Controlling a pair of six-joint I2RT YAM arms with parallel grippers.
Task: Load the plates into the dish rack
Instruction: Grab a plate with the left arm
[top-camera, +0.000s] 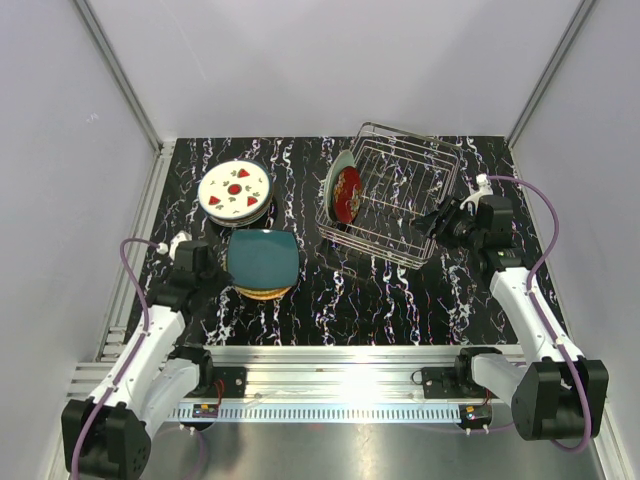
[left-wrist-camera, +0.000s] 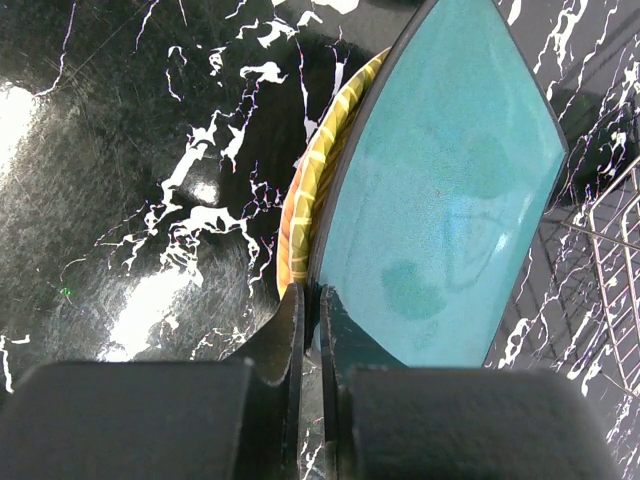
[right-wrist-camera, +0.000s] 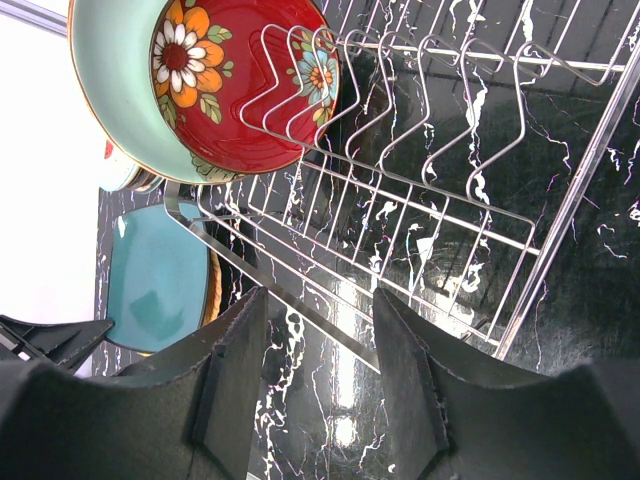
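The silver wire dish rack (top-camera: 392, 196) stands at the back right, with a mint-green plate (top-camera: 339, 172) and a red flowered plate (top-camera: 348, 194) upright in its left end. Left of it lies a white strawberry plate (top-camera: 235, 189) on top of another plate. A dark teal plate (top-camera: 263, 257) is tilted up over an orange-tan plate (top-camera: 266, 292). My left gripper (top-camera: 222, 268) is shut on the teal plate's (left-wrist-camera: 450, 200) left rim, beside the orange-tan plate (left-wrist-camera: 305, 200). My right gripper (top-camera: 432, 222) is open at the rack's right side, and a rim wire of the rack (right-wrist-camera: 450, 200) runs beyond its fingers (right-wrist-camera: 225, 370).
Grey walls enclose the black marbled table (top-camera: 400, 300) on three sides. A metal rail (top-camera: 330, 360) runs along the near edge by the arm bases.
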